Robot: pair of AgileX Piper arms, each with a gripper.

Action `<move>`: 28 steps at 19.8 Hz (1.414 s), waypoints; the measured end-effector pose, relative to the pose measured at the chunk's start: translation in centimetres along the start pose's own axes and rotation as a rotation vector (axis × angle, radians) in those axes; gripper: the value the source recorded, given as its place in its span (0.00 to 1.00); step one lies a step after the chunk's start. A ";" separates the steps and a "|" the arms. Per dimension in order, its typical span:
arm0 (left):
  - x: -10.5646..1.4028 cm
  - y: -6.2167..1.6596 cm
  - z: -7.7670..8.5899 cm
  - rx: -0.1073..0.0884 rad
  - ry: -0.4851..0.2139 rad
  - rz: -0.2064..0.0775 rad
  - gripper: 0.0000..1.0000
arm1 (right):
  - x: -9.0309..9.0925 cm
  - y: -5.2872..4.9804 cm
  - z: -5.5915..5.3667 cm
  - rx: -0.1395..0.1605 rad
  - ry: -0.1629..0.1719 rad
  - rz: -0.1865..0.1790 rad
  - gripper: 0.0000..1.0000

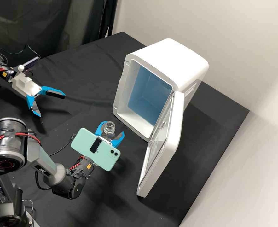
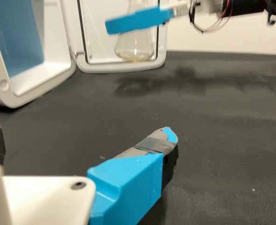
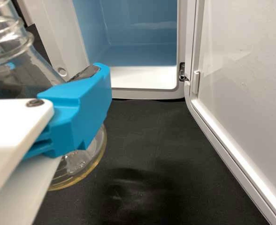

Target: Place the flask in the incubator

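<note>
Gripping the Erlenmeyer flask (image 1: 108, 128) by the neck, my right end effector (image 1: 110, 134) holds it before the open incubator (image 1: 176, 63), likely for straight entry; my left end effector (image 1: 49, 103) hangs wide open, well aside.

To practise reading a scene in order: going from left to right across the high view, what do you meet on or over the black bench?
white left gripper with blue fingers, open → clear glass conical flask → white incubator with a pale blue inside, its door open
</note>
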 end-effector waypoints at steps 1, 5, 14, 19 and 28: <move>-0.3 0.41 -0.2 -0.002 0.006 0.017 1.00 | 0.0 0.0 0.1 0.002 -0.001 -0.001 0.00; -0.8 1.17 -0.6 -0.020 0.035 0.054 1.00 | 0.1 -0.1 0.1 0.003 -0.001 -0.004 0.00; -0.8 1.17 -0.5 -0.019 0.032 0.055 1.00 | 0.2 -0.3 0.1 -0.007 0.000 -0.014 0.00; -0.8 1.17 -0.5 -0.019 0.032 0.055 1.00 | 0.7 -0.4 0.2 -0.024 0.004 -0.020 0.00; -0.8 1.17 -0.5 -0.019 0.032 0.055 1.00 | 4.6 0.6 -0.5 -0.034 0.049 0.051 0.00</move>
